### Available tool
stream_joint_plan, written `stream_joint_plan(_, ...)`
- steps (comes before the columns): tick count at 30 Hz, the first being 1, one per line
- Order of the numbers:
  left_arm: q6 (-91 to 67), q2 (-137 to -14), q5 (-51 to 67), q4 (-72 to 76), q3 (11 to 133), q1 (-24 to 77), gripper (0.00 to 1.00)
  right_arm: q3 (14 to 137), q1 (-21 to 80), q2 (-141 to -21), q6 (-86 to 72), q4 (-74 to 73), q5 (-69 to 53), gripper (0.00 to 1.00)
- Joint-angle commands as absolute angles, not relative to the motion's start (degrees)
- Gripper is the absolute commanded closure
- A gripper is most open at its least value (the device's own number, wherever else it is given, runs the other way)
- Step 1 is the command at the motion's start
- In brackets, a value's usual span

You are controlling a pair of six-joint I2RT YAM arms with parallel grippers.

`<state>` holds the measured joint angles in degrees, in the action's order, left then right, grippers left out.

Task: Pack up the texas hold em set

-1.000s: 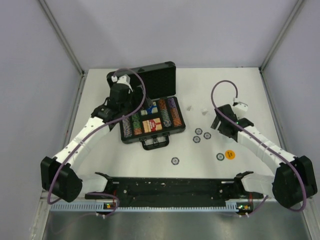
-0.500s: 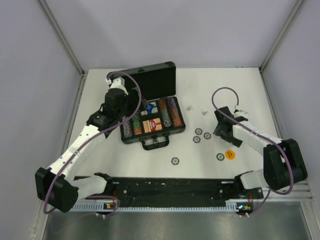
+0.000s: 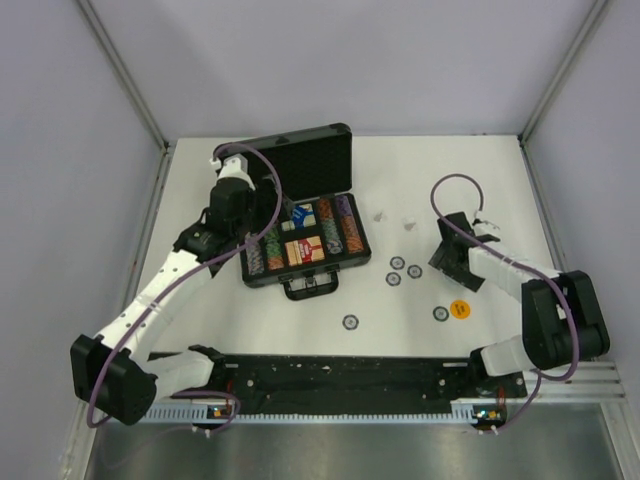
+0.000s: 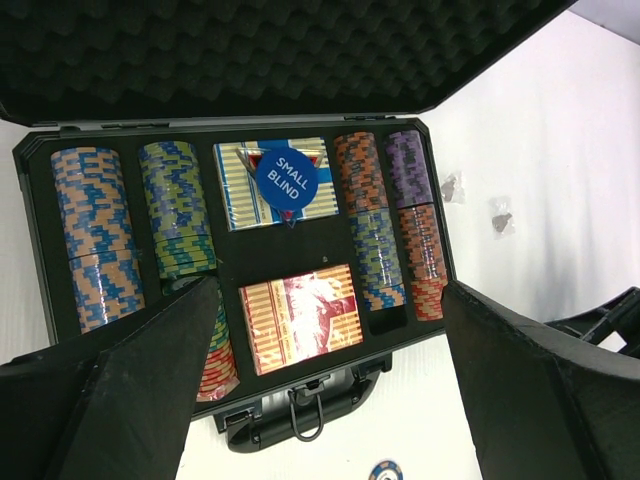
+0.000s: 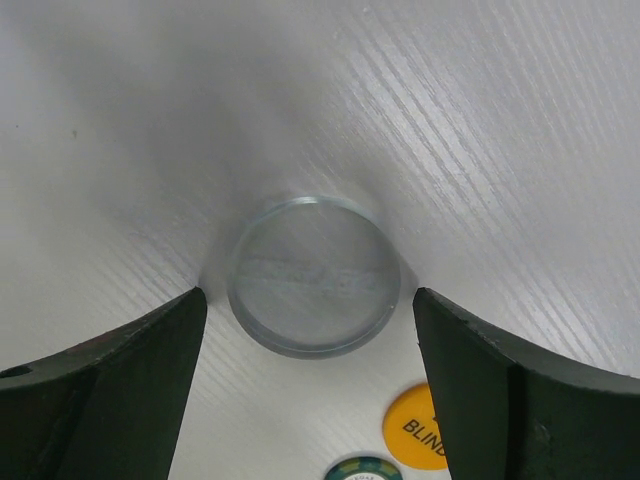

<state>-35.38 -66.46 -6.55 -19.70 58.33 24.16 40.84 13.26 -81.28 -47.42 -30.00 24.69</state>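
- Briefcase lies open on the left half of the table. Its foam-lined lid stands up at the far side and its handle faces you.
- Inside it, chip rows fill the outer channels. A blue deck sits in the far middle slot with a blue SMALL BLIND disc lying on it, and a red deck sits in the near middle slot.
- Your left gripper hangs over the case's left-hand side, pointing down into it. Its jaws are spread wide and hold nothing.
- Your left arm reaches from its base up along the table's left side, with the wrist above the case.
- Your right gripper points down at a tilt at the table, right of the case. Its jaws are apart, and a white disc lies flat between the fingers; neither finger appears to touch it.
- Your right arm is folded tight, elbow close to its base and forearm running up and left to the wrist.
- An orange disc lies near that gripper, on the side towards you.
- Loose chips are scattered on the table between case and gripper.
- Two small wrapped pieces lie just right of the lid.
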Motion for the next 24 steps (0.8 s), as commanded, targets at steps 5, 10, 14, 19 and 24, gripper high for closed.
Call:
stream_joint_plan(5,-34.37,-63.37,-9.4,-16.26,57.48,24.26,0.02,40.52,12.3,-83.32,-45.35,-27.33,22.76,0.31)
stream_joint_plan(10,-34.28,-62.84,-9.75,-15.73,56.87,24.26,0.02,41.04,12.22,-82.97,-44.47,-27.25,21.89,0.5)
stream_joint_plan(14,-34.19,-62.49,-10.02,-15.47,56.6,24.26,0.02,41.83,13.27,-81.57,-43.42,-26.98,21.1,0.55)
stream_joint_plan(19,-34.1,-62.49,-10.28,-15.56,56.51,24.17,0.02,45.52,19.67,-79.02,-41.57,-26.98,21.97,0.56)
stream_joint_plan(24,-34.8,-61.61,-13.52,-16.26,56.25,24.26,0.02,51.84,27.85,-79.27,-40.61,-26.46,22.41,0.56)
